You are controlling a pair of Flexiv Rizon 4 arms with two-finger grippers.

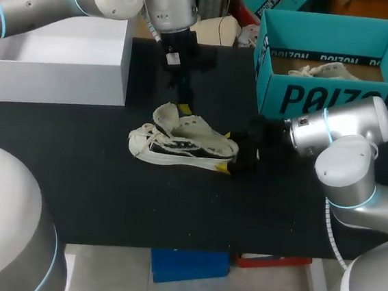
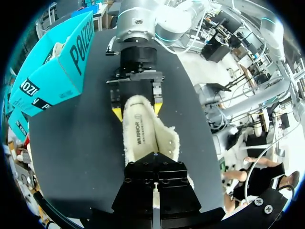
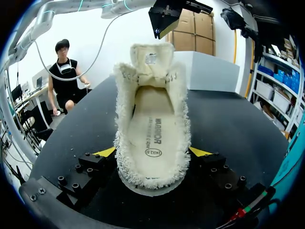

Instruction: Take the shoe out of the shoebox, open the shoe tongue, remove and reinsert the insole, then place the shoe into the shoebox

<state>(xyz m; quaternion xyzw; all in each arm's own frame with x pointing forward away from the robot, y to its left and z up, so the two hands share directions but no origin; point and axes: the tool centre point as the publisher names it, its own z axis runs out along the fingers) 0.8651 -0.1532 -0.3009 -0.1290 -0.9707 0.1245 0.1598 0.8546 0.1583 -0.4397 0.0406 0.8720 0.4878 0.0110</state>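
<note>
The black table (image 1: 93,191) fills most of the head view. The teal shoebox (image 1: 336,97) stands open at the upper right, and a white box (image 1: 57,63) at the upper left. The shoe (image 1: 180,144) stands on its sole in the middle of the frame, well apart from the shoebox, with its heel toward the right.

The right gripper (image 3: 152,152) comes in from the right and pinches the heel. Its 2 yellow tips seem to press the frayed sides from both sides. The left gripper (image 1: 181,103) hangs just above the raised front of the shoe. It is pressed together, but I cannot tell if it touches the shoe.

The insole (image 3: 152,129) lies flat inside the shoe, so I judge that taking it out is the step in hand. The tongue (image 3: 151,57) stands upright and the mouth is open.

Several things may go wrong from here:
- If the heel hold is weak, a pull on the insole can lift or drag the whole shoe.
- If the squeeze is too strong, the side walls can trap the insole edges.
- The tongue can fall back and close the mouth.
- The fuzzy rim can be caught together with the insole.
- The loose laces (image 1: 143,140) can snag.
</note>
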